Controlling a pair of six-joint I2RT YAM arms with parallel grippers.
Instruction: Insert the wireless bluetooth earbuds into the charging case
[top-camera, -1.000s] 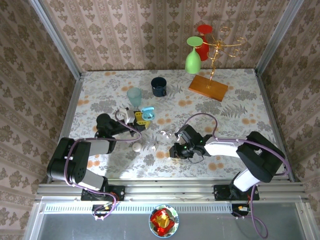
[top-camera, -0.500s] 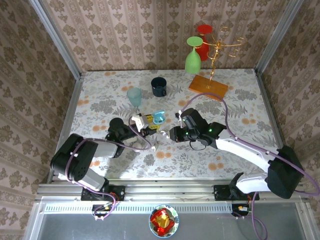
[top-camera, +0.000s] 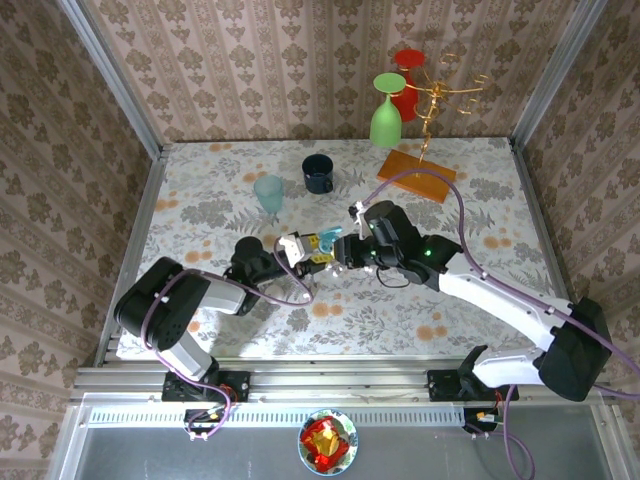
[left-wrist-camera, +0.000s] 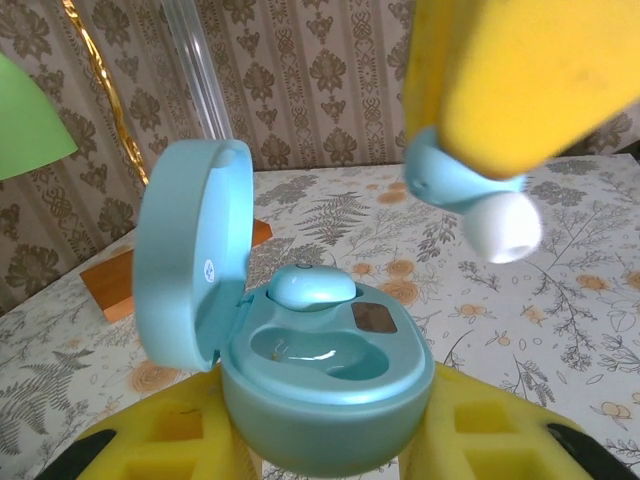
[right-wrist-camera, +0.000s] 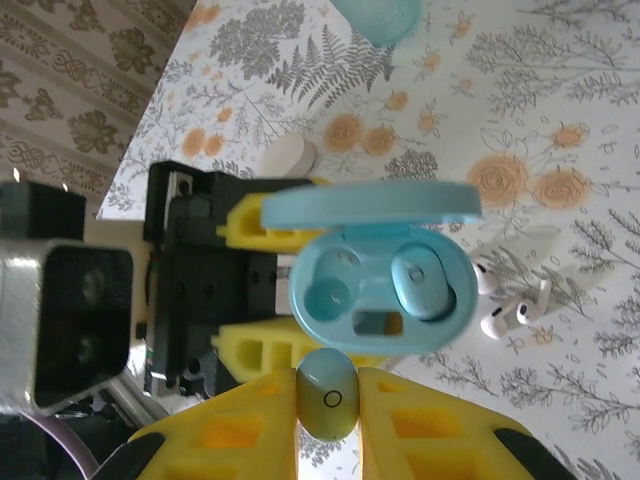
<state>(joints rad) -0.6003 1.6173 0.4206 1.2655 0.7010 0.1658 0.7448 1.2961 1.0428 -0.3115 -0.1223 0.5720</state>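
My left gripper (left-wrist-camera: 325, 445) is shut on a light blue charging case (left-wrist-camera: 330, 390) with its lid (left-wrist-camera: 190, 250) swung open. One light blue earbud (left-wrist-camera: 312, 287) sits in the far socket; the near socket (right-wrist-camera: 328, 290) is empty. My right gripper (right-wrist-camera: 327, 400) is shut on a second light blue earbud (right-wrist-camera: 327, 395), whose white tip (left-wrist-camera: 500, 225) hangs just above and beside the case. In the top view the left gripper (top-camera: 312, 248) and the right gripper (top-camera: 340, 252) meet above mid-table. Two tiny white earbuds (right-wrist-camera: 510, 305) lie on the table below.
A white pebble case (right-wrist-camera: 290, 155) lies on the table beside the left arm. Further back stand a pale teal cup (top-camera: 268, 192), a dark blue mug (top-camera: 318, 173) and a wooden-based rack (top-camera: 415, 172) holding a green glass (top-camera: 386, 110).
The left gripper carried the open case right and down toward the centre. The right arm lifted off the table and brought its earbud up to the case.
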